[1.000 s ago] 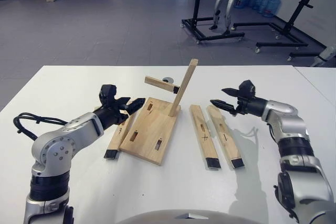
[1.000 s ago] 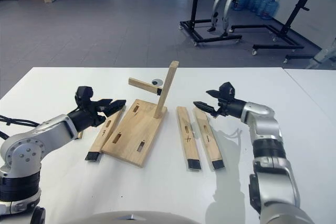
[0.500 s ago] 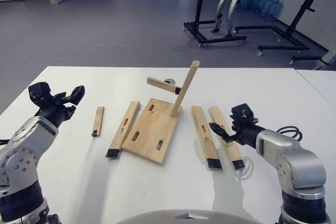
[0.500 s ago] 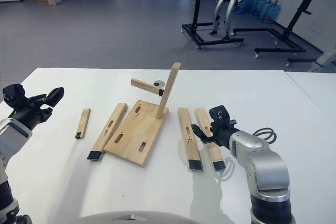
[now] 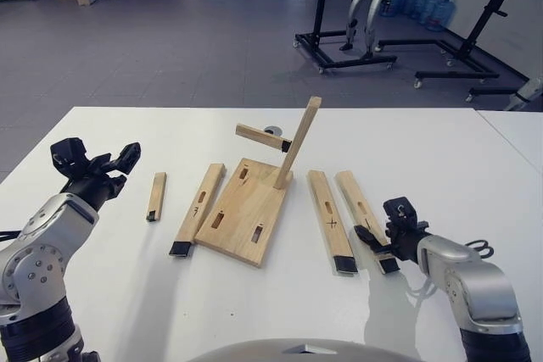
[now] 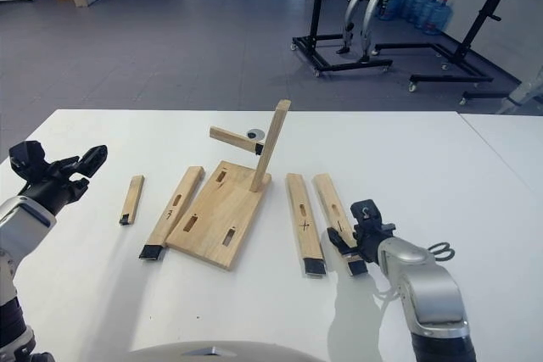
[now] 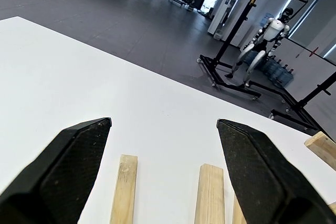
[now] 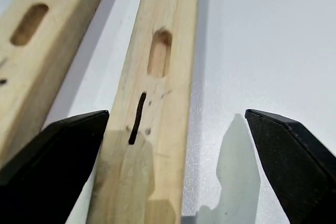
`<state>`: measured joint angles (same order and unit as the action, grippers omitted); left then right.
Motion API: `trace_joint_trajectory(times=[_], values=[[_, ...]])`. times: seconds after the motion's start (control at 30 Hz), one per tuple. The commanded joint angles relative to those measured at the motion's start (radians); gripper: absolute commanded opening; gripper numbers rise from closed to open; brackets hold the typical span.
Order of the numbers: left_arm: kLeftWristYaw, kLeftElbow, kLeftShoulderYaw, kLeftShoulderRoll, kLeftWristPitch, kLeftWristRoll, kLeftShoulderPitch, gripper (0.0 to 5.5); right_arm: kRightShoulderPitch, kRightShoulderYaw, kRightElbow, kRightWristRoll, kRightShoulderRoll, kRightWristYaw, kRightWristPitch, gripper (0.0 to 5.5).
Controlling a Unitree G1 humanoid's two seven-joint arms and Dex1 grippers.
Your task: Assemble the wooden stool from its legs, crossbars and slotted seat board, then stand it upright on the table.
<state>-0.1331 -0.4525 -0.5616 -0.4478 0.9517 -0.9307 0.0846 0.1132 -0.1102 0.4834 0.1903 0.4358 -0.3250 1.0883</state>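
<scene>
Right hand [image 5: 372,240] partly covers the rightmost leg's [image 5: 355,199] near end.

pale wood legs [image 5: 325,192], black tips; white table [image 5: 254,303]

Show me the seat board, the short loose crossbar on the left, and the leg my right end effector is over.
Seat board [image 5: 240,209]: left eye view, bare wood between its slots.
Short crossbar [image 5: 155,196]: left eye view, middle of its length.
Outer right leg [image 5: 357,206]: left eye view, top face, mid-length.
</scene>
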Motion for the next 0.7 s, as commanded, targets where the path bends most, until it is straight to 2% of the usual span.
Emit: trace_joint_trajectory(times=[0.03, 0.2, 0.53, 0.7], values=[[0.003, 0.012, 0.017, 0.008, -0.005, 0.012, 0.012, 3.68, 0.064, 0.073, -0.031, -0.040, 0.017, 0.017, -0.045, 4.78], [0.008, 0.024, 0.031, 0.014, -0.012, 0.019, 0.022, 3.68, 0.081, 0.088, -0.085, -0.065, 0.030, 0.037, -0.083, 3.97], [0.003, 0.030, 0.038, 0.014, -0.019, 0.021, 0.032, 3.68, 0.006, 0.005, -0.149, -0.003, 0.012, 0.035, -0.005, 2.13], [0.007, 0.034, 0.045, 0.010, -0.020, 0.027, 0.044, 3.68, -0.064, -0.040, -0.190, 0.034, 0.002, 0.023, -0.001, 2.08]])
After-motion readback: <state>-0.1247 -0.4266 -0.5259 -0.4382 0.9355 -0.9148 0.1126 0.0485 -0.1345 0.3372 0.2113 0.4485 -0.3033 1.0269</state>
